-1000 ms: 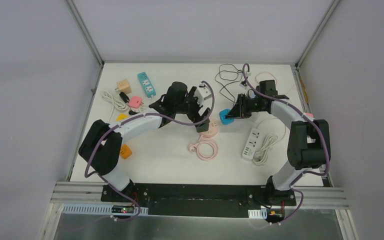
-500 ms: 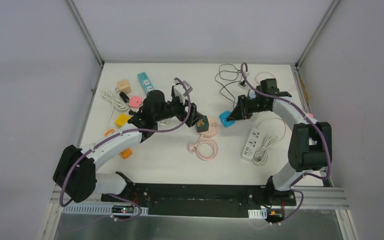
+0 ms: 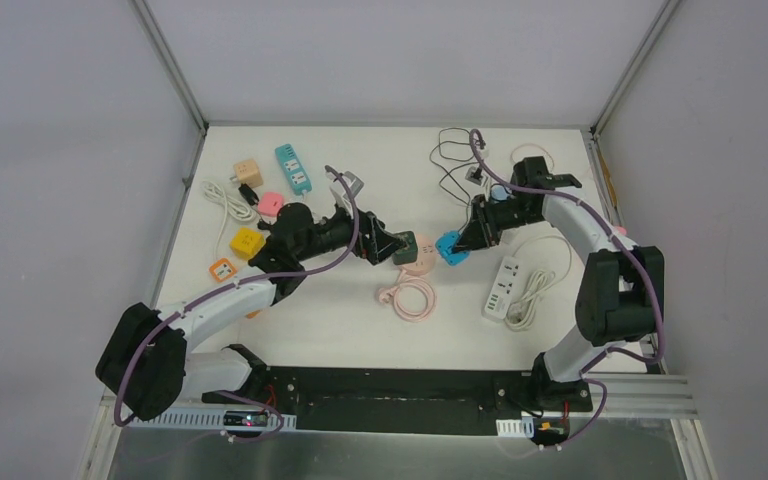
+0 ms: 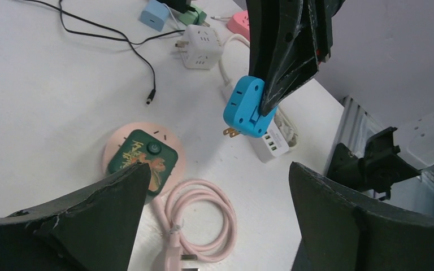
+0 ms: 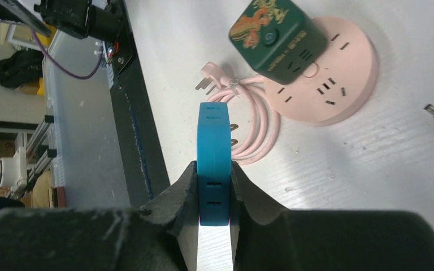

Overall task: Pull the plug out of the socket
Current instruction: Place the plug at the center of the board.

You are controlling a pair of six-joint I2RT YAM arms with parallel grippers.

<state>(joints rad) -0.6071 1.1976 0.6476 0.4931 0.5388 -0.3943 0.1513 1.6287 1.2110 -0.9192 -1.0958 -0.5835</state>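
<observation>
A round pink socket (image 3: 425,264) lies mid-table with a dark green plug block (image 3: 405,247) seated on its left part. In the left wrist view, the green block (image 4: 144,160) and the pink socket (image 4: 176,165) lie just past my left finger. My left gripper (image 3: 384,245) is open beside the green block, with nothing between its fingers (image 4: 217,169). My right gripper (image 3: 463,240) is shut on a blue plug (image 3: 450,247), held above the table just right of the socket. The blue plug (image 5: 213,152) is pinched edge-on, and its prongs show in the left wrist view (image 4: 250,107).
The socket's pink cable (image 3: 410,297) is coiled in front of it. A white power strip (image 3: 501,286) with its cord lies right. Black wires (image 3: 450,165) sprawl at the back. A teal strip (image 3: 293,167), small coloured cubes (image 3: 247,241) and a white cord (image 3: 222,200) lie left.
My left arm has drawn back toward the left, its open gripper rising beside the green block. My right gripper has carried the blue plug slightly nearer.
</observation>
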